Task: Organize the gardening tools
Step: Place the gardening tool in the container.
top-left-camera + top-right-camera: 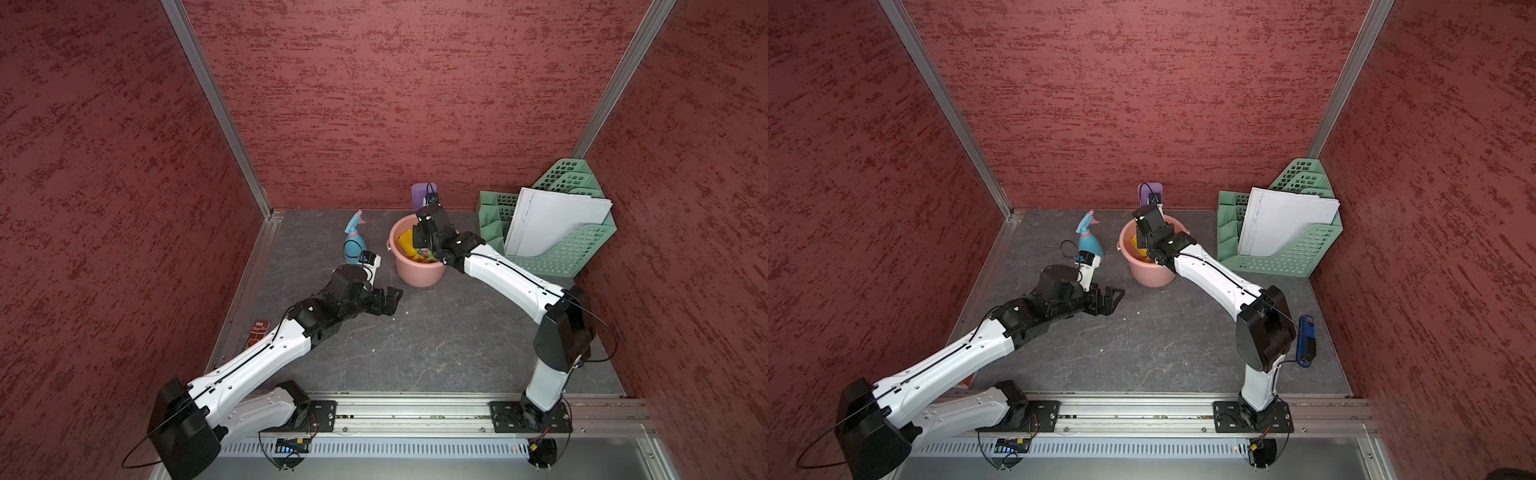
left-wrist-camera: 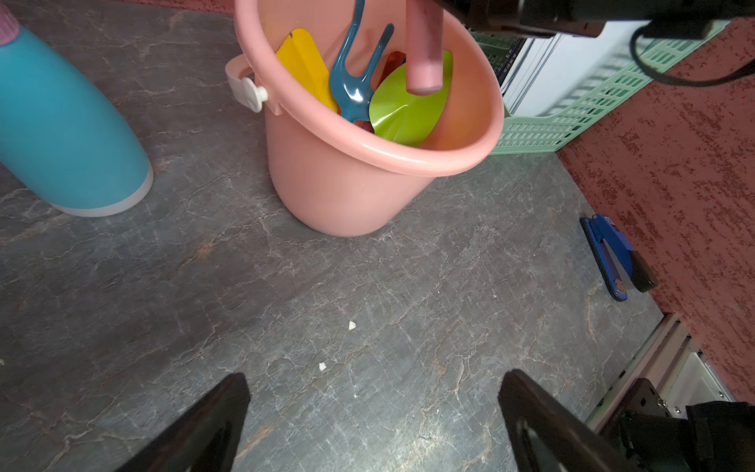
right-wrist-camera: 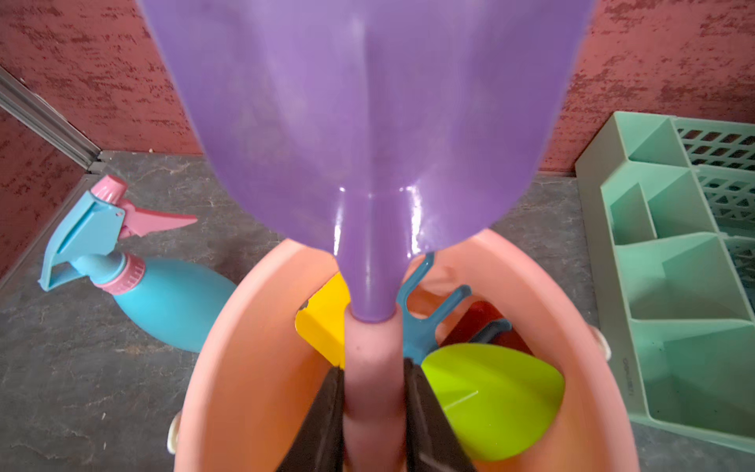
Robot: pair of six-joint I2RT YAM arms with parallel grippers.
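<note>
We hold the right gripper [image 3: 374, 367] over the pink bucket [image 2: 408, 157], its jaws pinching the pink handle [image 2: 425, 49] of the purple spade [image 3: 367, 102]. The spade is upright, blade up and handle end down. That matches the 4 tools standing in the bucket: the yellow scoop [image 2: 304, 61], the blue fork [image 2: 351, 88], the green trowel [image 2: 404, 110] and the red trowel [image 3: 482, 323], which is mostly hidden behind them. The handle end hangs over the bucket mouth at about rim height, and we cannot see it resting on anything.

The spray bottle [image 3: 171, 302] stands on the counter [image 2: 367, 286] just beside the bucket, on the left arm's side. The left gripper [image 2: 374, 380] hangs well above bare counter in front of the bucket, jaws spread wide and empty. We judge it is parked clear of the drop.

Room inside the bucket is tight. The free slot looks to be beside the fork and above the green blade, so the handle may glance off one of them. The green rack [image 1: 573, 257] stands beside the bucket on the right arm's side, just behind the right forearm. The counter in front is open, and a blue stapler [image 2: 608, 253] lies well apart by the wall.
</note>
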